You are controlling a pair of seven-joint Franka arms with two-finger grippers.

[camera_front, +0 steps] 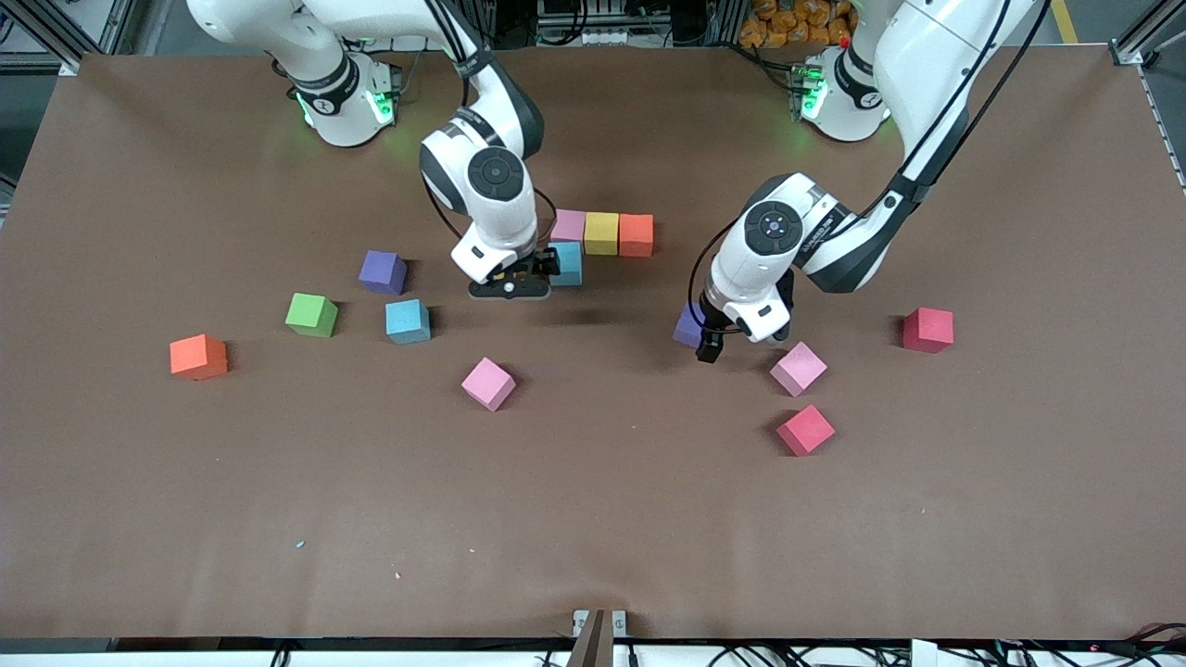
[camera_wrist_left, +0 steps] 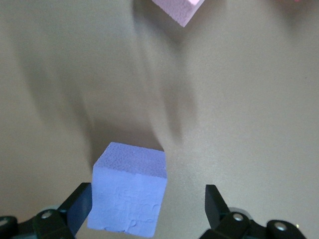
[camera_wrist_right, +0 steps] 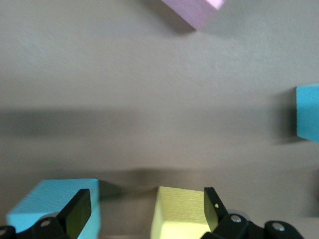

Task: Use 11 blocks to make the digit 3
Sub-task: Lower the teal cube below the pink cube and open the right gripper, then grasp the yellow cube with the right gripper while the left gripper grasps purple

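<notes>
Small matte cubes with sharp edges and fine-grained faces, scattered over a flat brown table. In the upper middle of the front frame, a started figure: a level row of pink, yellow and orange, touching face to face, with a blue cube tucked just below the pink one. Right gripper low beside that blue cube, jaws apart and clamped on nothing; in its wrist view, blue cube outside one finger, yellow close against the other. Left gripper down at mid-frame over a purple cube, jaws wide; seen from its wrist, purple cube sitting between the fingers – touching one, clear of the other, not gripped. Lower in the front frame, loose pink and red cubes; toward the right arm's end, a green cube among others.
</notes>
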